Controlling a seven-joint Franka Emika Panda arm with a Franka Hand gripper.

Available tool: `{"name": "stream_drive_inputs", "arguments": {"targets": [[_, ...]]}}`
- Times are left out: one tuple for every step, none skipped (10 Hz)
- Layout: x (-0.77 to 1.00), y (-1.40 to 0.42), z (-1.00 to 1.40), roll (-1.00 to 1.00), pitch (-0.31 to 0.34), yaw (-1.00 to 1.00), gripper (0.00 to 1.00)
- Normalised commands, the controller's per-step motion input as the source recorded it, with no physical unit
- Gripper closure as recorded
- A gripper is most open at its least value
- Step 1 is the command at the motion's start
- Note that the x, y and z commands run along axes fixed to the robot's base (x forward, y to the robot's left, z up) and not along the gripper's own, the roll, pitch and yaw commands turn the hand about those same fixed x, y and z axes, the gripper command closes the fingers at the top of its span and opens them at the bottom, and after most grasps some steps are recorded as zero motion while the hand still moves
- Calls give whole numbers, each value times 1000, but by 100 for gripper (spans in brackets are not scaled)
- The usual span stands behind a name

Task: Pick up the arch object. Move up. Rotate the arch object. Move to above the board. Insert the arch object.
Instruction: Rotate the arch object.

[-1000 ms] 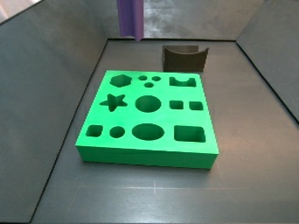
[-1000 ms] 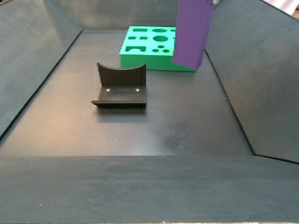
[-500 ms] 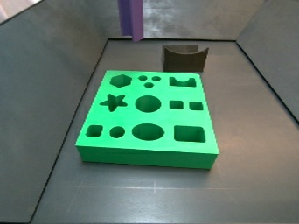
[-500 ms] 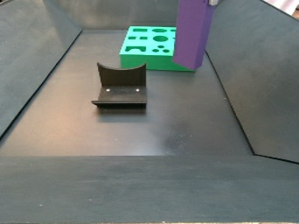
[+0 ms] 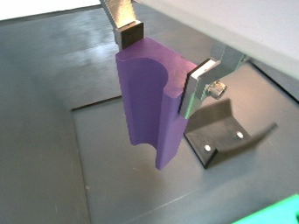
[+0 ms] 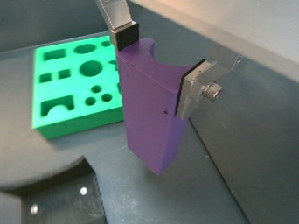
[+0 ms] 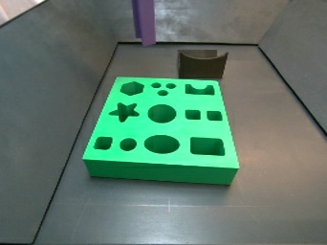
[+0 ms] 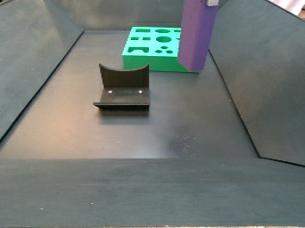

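Claw point(image 5: 167, 63) clenched on the arch object point(image 5: 149, 105), a plain purple block with a curved notch in its top end, seen in both wrist views point(image 6: 153, 109). One flat silver finger point(image 5: 122, 19) with its dark pad presses on one side of the block's upper end, and the opposite silver finger point(image 5: 205, 80) presses on the other side; the block hangs upright below them, clear of the dark floor point(image 5: 82, 149).

Landmark for everything else is the board point(image 7: 163, 129), a thick bright green rectangular slab with star, circle, oval, square and hexagon cut-outs, lying flat on the floor. In a side view the purple block point(image 7: 144, 21) is raised beyond the board's far edge, near its far left corner, and runs out of the top of the picture. In a side view point(image 8: 198, 36) the block stands tall in front of the board's right part point(image 8: 149, 46), hiding some of it.

A dark L-shaped fixture point(image 8: 121, 87) on its base plate stands on the floor just off one short end of the board point(image 7: 202, 63), apart from it. In a wrist view it lies below and beside the hanging block point(image 5: 222, 133).
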Motion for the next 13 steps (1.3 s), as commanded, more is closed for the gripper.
{"name": "stream_drive_inputs", "arguments": {"targets": [[21,15,-4,-23,20,-1000,100],[21,15,-4,-25,21,-1000,100],[21,15,-4,-27,23,-1000,100],[21,15,-4,-29,25,-1000,100],[21,15,-4,-30,26,-1000,100],[21,15,-4,-32,28,-1000,100],[21,15,-4,-36,31,-1000,100],[21,15,-4,-40,34,-1000,100],[21,15,-4,-42,37,-1000,100],[21,15,-4,-49,42,-1000,100],[21,15,-4,-52,45,-1000,100],[0,0,0,-23,20,-1000,100],[0,1,0,-25,21,-1000,100]]}}
